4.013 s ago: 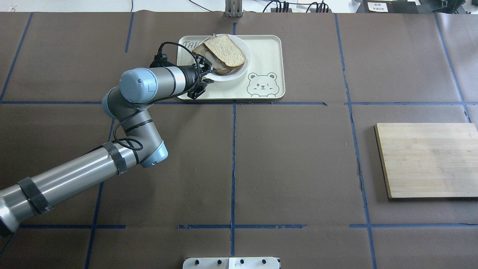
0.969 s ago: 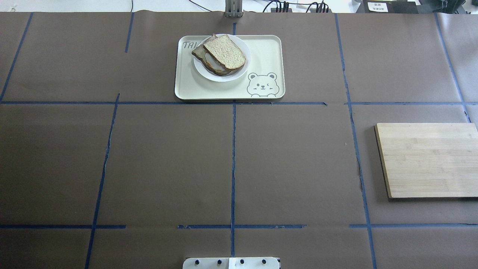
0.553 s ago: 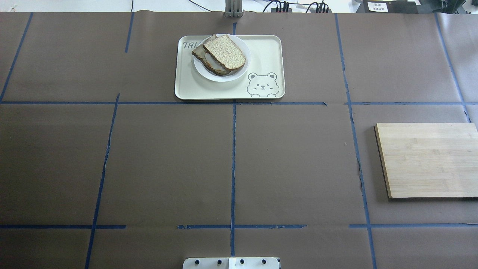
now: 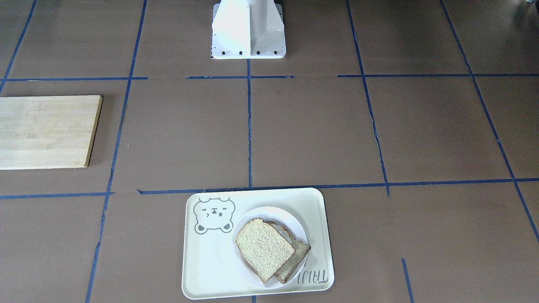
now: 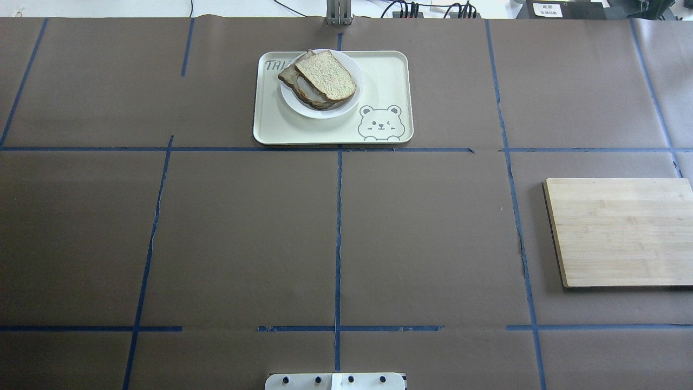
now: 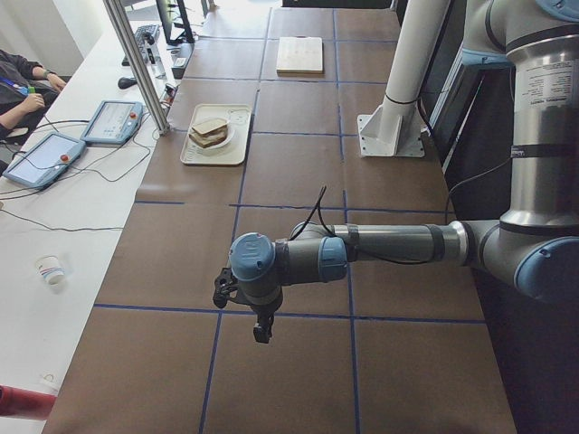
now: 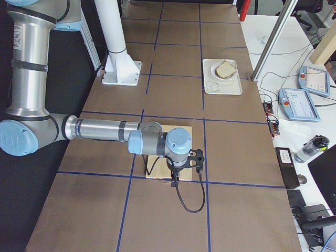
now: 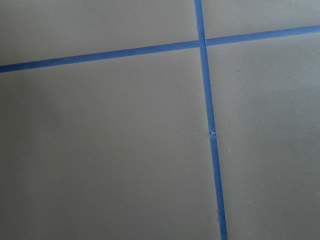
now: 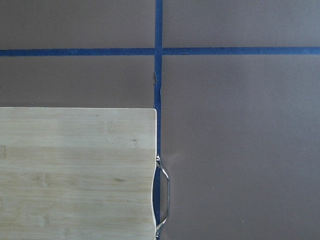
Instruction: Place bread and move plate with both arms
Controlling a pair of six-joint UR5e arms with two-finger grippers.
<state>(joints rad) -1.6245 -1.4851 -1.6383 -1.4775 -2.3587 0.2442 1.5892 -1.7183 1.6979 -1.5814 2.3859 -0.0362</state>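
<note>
The plain bread (image 5: pixel 325 75) lies on top of a darker slice (image 5: pixel 288 75) on the white plate (image 5: pixel 346 105), which sits on the cream bear tray (image 5: pixel 384 76). The front-facing view shows the bread (image 4: pixel 264 249) and plate (image 4: pixel 290 221) too. Neither arm is in the overhead or front-facing views. My left gripper (image 6: pixel 261 333) hangs over bare table far from the tray, and it is open. My right gripper (image 7: pixel 175 181) hangs above the wooden board's edge, and it is open too.
A bamboo cutting board (image 5: pixel 620 232) lies at the table's right side; its corner fills the right wrist view (image 9: pixel 75 170). The left wrist view shows only brown paper and blue tape lines. The white robot base (image 4: pixel 248 29) stands at the near edge.
Four seconds ago my left arm reached to the plate's rim on the tray. It has since left the overhead view. Nothing has moved in the last second.
</note>
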